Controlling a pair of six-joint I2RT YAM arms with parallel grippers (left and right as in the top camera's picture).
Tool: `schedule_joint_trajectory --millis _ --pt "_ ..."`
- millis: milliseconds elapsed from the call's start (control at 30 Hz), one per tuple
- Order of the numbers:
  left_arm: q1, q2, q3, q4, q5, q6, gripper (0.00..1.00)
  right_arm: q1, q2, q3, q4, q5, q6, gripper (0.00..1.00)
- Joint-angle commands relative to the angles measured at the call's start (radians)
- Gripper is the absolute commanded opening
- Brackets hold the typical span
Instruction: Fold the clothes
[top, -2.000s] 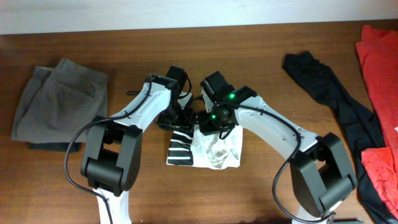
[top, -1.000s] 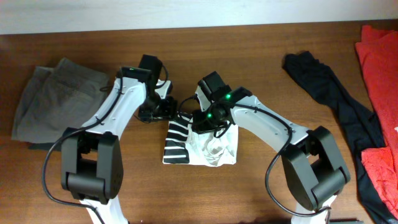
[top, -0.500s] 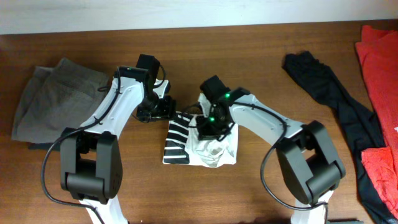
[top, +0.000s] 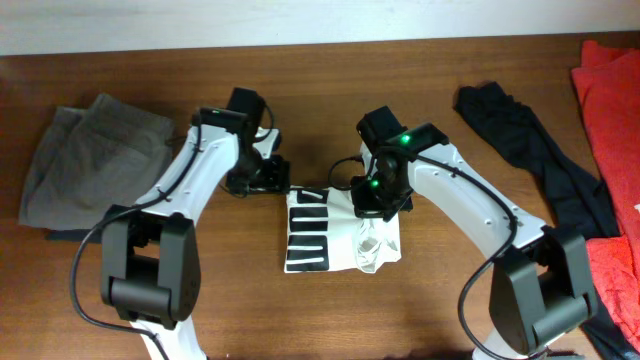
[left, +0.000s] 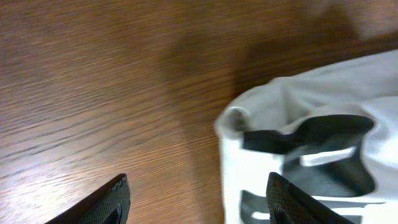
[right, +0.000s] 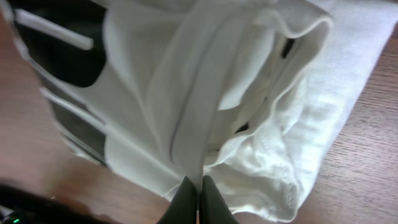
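Note:
A white garment with black stripes (top: 340, 230) lies folded in the middle of the table. It also shows in the left wrist view (left: 311, 155) and in the right wrist view (right: 205, 99). My right gripper (right: 198, 186) is shut on a fold of the white garment, at its top edge in the overhead view (top: 375, 200). My left gripper (left: 199, 199) is open and empty over bare wood just left of the garment's top left corner; in the overhead view it is by that corner (top: 262, 178).
Folded grey trousers (top: 90, 165) lie at the left. A black garment (top: 530, 140) lies crumpled at the right, and red clothes (top: 610, 100) lie at the right edge. Bare wood lies in front of the garment.
The white garment has shifted right and turned upright, pulled by my right gripper. My left gripper has let go and stays near the garment's top left corner.

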Motion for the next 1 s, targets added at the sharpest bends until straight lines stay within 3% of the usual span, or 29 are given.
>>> schedule_joint_trajectory --millis 0,367,800,967 --pt "-0.044 -0.021 0.017 0.013 0.011 0.002 0.70 0.013 0.025 0.006 -0.005 0.043 -0.006 0.04" --pt "-0.118 0.032 -0.010 0.105 -0.053 -0.002 0.70 0.008 0.029 0.005 -0.045 0.237 0.051 0.04" --pt "-0.136 0.156 -0.011 0.125 -0.035 -0.002 0.66 0.008 0.030 0.005 -0.031 0.294 0.051 0.04" --pt "-0.136 0.156 -0.011 0.097 -0.050 -0.002 0.55 0.002 0.030 -0.005 -0.030 0.411 0.081 0.04"
